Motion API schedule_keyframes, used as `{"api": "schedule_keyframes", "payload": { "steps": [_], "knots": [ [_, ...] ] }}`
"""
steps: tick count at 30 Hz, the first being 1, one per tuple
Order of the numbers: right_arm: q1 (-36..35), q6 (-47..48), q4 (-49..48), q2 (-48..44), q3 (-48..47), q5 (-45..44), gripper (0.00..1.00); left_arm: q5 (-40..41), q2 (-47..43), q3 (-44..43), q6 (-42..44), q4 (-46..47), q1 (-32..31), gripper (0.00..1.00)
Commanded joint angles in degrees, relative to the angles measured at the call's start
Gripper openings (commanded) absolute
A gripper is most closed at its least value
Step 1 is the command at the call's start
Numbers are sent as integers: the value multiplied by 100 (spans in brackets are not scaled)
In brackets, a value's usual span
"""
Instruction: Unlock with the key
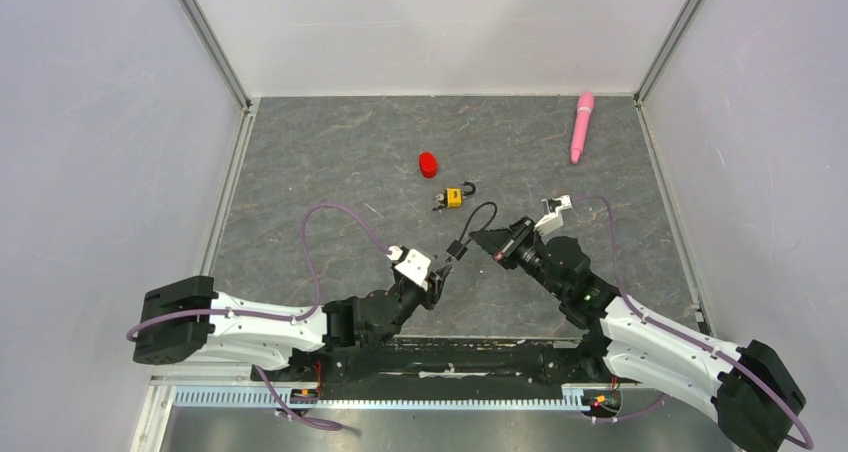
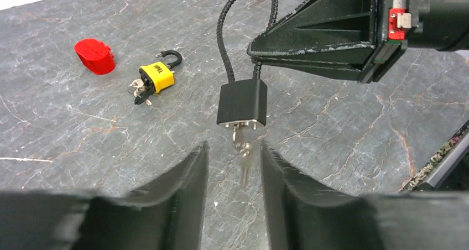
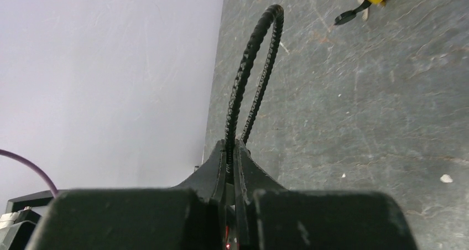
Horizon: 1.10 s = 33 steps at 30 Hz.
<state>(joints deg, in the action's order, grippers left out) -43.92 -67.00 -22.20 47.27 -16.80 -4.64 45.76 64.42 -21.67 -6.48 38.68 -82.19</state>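
Black lock (image 2: 242, 102) with key (image 2: 242, 147), one; yellow padlock (image 2: 156, 76), one

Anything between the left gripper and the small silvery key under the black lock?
Nothing visible. The small silvery metal key hangs below the black block lock, at the mouth of the open left gripper; the right gripper pinches the black cord above.

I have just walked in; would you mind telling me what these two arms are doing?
The right fingers are shut on a long black braided cord, holding the cord's black block-shaped end in front of the left arm. A small silvery metal key hangs from the block's metal face. The left fingers are open, one on either side of the key without touching it. A small yellow padlock lies apart on the grey table, its shackle open.
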Motion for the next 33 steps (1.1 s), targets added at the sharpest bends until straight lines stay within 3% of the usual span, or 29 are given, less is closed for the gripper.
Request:
{"api": "schedule_keyframes", "payload": {
  "steps": [1, 3, 4, 9, 14, 21, 29, 33],
  "knots": [
    [86, 242, -542, -96, -19, -202, 0, -178, -208, -25, -541, -5, 1, 58],
    [89, 278, -566, -101, -12, -186, 0, -230, -300, -143, -657, -384, 2, 71],
    [101, 294, -582, -104, -10, -166, 0, -267, -350, -206, -719, -589, 6, 73],
    [119, 452, -797, -30, -37, 53, 0, -672, -597, -562, -1197, -1470, 330, 75],
    [138, 635, -930, 32, -44, 289, 0, -2336, -982, -984, -1694, -2406, 1425, 76],
    [147, 767, -1022, 70, -111, 445, 0, -3121, -702, -1890, -1485, -3572, 1740, 78],
    [148, 772, -1091, 72, -109, 447, 0, -3859, -188, -2363, -1566, -3840, 1935, 78],
    [147, 731, -1155, 68, -90, 602, 0, -3768, 39, -2517, -1584, -4198, 1985, 78]
  ]
}}
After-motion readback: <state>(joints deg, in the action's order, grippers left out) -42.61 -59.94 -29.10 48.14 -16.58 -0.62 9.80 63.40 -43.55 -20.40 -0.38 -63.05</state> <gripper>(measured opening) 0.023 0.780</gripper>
